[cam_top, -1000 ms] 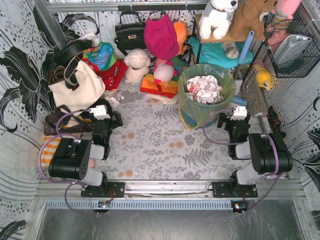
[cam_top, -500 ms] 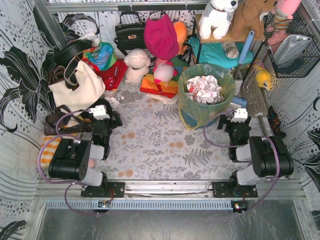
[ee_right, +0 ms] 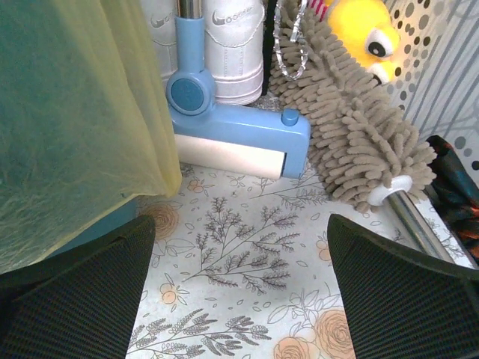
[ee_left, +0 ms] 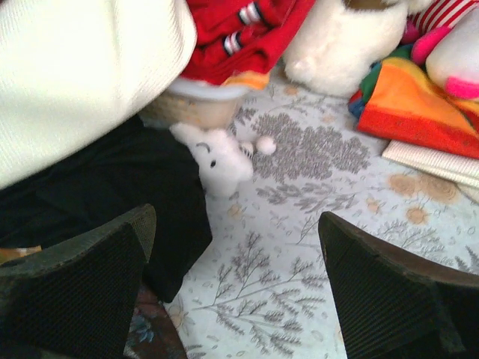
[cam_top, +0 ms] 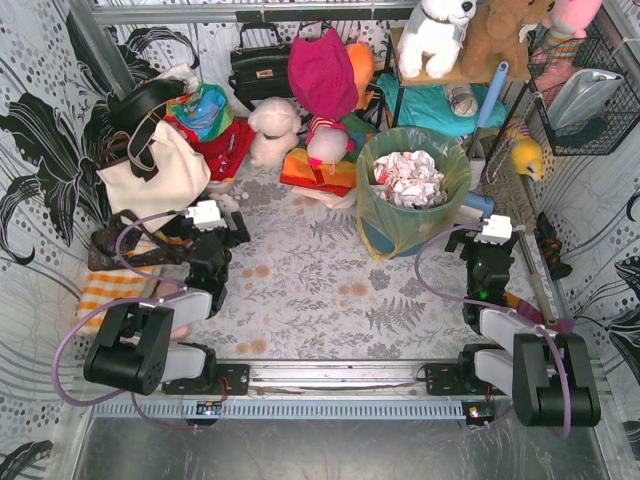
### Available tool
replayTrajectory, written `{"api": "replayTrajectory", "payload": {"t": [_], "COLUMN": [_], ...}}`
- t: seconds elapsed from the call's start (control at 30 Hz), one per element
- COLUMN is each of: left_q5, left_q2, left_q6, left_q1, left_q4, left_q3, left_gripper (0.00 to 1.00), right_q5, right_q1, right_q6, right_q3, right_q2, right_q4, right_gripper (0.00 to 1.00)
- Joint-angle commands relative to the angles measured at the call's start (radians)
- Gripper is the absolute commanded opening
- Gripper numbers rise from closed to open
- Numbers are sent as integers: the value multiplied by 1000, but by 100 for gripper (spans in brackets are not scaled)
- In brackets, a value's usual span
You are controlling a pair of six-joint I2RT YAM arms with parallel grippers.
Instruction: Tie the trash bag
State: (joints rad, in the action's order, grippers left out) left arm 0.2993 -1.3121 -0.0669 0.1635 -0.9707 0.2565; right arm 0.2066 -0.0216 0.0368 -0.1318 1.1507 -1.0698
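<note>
Top external view: thin translucent yellow-green plastic trash bag [cam_top: 410,215] standing far right on floral tabletop [cam_top: 320,290], mouth open and untied (crumpled white-and-red paper [cam_top: 412,178] inside). Right pincer [ee_right: 239,292] spread wide, empty, low just beside bag, seemingly staged for gathering its rim. Left pincer [ee_left: 236,292] equally wide, empty, near cream fabric tote [cam_top: 150,180].

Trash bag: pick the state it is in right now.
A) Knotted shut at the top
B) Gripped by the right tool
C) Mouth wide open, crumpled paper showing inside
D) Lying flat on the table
C: the trash bag stands upright with its mouth wide open and crumpled paper showing, while the left tool and the right tool are both open and hold nothing.
</note>
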Motion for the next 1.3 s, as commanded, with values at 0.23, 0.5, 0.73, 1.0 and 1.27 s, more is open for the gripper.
{"api": "replayTrajectory", "payload": {"t": [0.23, 0.5, 0.73, 1.0, 1.27], "left_q5": [198, 188, 166, 92, 119], "left_q2": [90, 119, 79, 49, -11], "left_q6": [21, -97, -263, -365, -436], "left_q1": [144, 184, 219, 313, 486], "left_q4": [415, 675, 973, 1095, 1158], "left_q3": [293, 472, 717, 864, 1002], "left_gripper": [98, 98, 98, 98, 99], "right_q5": [36, 107, 125, 95, -45], "right_q1": [6, 6, 6, 6, 6], "right_q6": [-64, -134, -201, -223, -247], "right_q3": [-151, -325, -536, -710, -908], "right_q2": [-255, -292, -279, -291, -236], "right_q4": [494, 815, 1068, 1220, 1341], "right_gripper": [97, 97, 97, 97, 99]}}
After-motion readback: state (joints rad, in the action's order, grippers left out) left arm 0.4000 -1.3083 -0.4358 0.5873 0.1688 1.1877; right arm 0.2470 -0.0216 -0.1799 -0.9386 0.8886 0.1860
